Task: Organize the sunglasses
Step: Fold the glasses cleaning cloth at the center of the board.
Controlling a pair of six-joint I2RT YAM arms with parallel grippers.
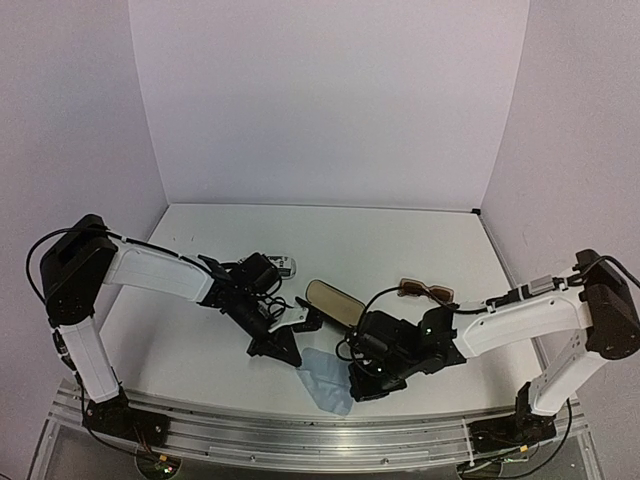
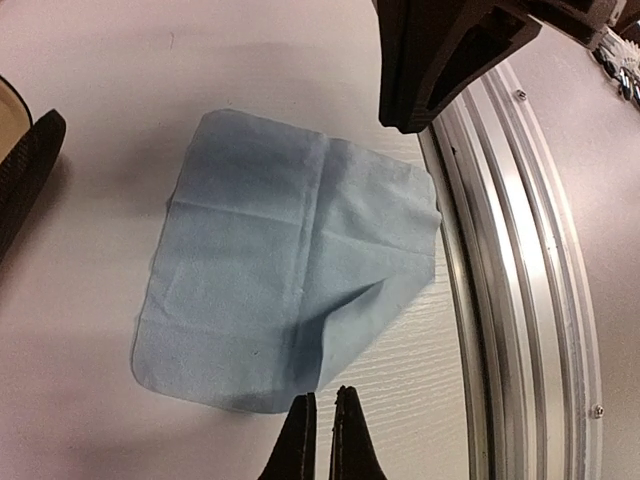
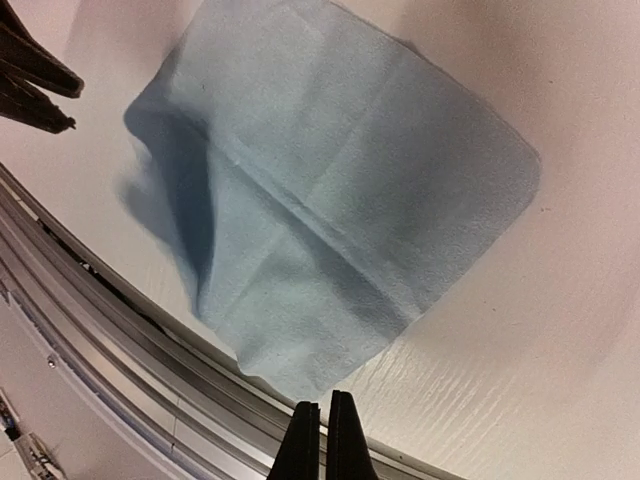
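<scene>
- Near edge: a blue cloth (image 1: 325, 378) lies on the desk (image 1: 180, 340). The left fingers (image 2: 300, 440) and right fingers (image 3: 345, 440) hold its edge, both pressed together.
- Middle: an open case (image 1: 335, 300).
- Farther: the brown sunglasses (image 1: 427, 290) and the white pair (image 1: 283, 266) lie uncased. The next move probably needs fingers opening to let go of the cloth.

Pale blue cloth (image 1: 328, 378) flat on white surface (image 1: 400, 240) at near edge, creased, one corner puckered up beside the aluminium rail (image 1: 300, 438). Open oval case (image 1: 333, 302), tan lining, just behind the cloth.
</scene>
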